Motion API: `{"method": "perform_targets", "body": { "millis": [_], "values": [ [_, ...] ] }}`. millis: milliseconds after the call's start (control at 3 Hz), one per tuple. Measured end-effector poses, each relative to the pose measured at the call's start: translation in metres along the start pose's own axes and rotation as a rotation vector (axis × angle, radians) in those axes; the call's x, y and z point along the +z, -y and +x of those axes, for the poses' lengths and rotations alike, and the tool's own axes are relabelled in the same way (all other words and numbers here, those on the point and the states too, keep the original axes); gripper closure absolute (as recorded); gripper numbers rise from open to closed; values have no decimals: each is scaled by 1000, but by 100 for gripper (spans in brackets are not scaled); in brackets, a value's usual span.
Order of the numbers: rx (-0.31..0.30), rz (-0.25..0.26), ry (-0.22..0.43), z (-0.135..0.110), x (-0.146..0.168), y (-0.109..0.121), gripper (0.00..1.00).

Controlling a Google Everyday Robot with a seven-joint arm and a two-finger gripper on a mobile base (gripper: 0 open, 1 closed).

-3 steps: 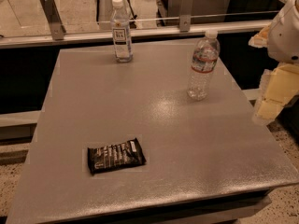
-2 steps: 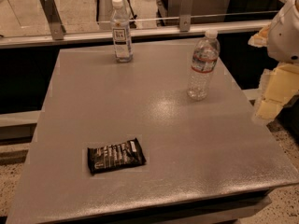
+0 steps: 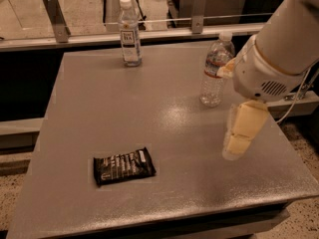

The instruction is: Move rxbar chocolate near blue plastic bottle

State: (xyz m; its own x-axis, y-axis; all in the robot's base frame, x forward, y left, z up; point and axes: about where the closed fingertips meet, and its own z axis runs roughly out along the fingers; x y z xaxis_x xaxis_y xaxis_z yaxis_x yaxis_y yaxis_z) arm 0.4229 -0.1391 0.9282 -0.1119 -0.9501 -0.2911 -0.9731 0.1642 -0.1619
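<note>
The rxbar chocolate (image 3: 123, 166), a flat black wrapper with white lettering, lies on the grey table (image 3: 164, 118) near its front left. The blue plastic bottle (image 3: 129, 32), slim and clear with a white cap and a white-and-dark label, stands upright at the table's far edge, left of centre. My gripper (image 3: 239, 136) hangs pointing down over the right side of the table, well right of the bar and in front of the ribbed bottle. It touches nothing.
A wider ribbed clear bottle (image 3: 215, 71) with a red-blue label band stands at the right rear of the table, partly behind my arm (image 3: 279, 49). A metal railing (image 3: 55, 14) and ledge run behind the table.
My arm and gripper have moved left from beyond the table's right edge to over its right side. The bar and both bottles have not moved.
</note>
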Motion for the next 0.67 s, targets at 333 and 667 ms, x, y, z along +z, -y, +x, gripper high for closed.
{"method": "perform_targets", "body": {
  "millis": [333,667],
  "values": [
    [-52,-63,69,-37,34,-26,0],
    [-87,-99,151,-71,73,-49,0]
  ]
}}
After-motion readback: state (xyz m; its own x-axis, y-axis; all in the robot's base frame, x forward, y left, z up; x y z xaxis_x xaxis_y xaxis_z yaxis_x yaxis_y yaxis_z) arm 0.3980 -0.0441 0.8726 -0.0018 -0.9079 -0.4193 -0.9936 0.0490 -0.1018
